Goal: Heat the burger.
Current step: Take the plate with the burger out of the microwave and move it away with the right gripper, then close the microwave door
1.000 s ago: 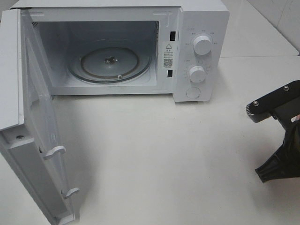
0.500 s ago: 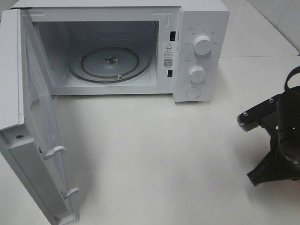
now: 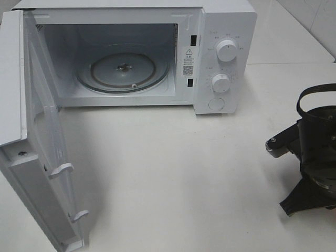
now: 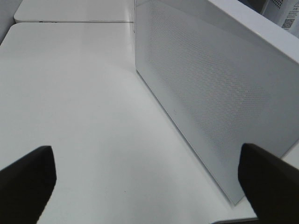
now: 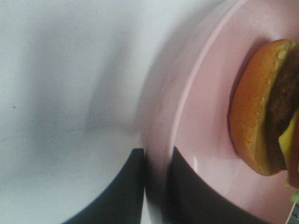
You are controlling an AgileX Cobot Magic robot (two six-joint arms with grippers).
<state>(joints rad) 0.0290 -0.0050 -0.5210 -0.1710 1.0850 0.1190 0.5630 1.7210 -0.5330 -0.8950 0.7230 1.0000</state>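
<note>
The right wrist view shows the burger (image 5: 261, 107), with its golden-brown bun, dark patty and yellow cheese, on a pink plate (image 5: 205, 116). My right gripper (image 5: 157, 151) straddles the plate's rim, one dark finger (image 5: 121, 196) outside it and the other over the plate. The gap is narrow, and the blur hides whether the fingers clamp the rim. The right arm (image 3: 312, 157) sits at the table's right edge in the high view. Burger and plate are out of that view. My left gripper (image 4: 149, 186) is open wide above bare table.
A white microwave (image 3: 226, 31) stands at the back with its door (image 3: 37, 131) swung open to the left. Its glass turntable (image 3: 123, 68) holds nothing. The left wrist camera faces the door's perforated panel (image 4: 210, 93).
The right arm has shifted downward and to the left in the high view, turning as it went. The left side and the microwave are unchanged.
</note>
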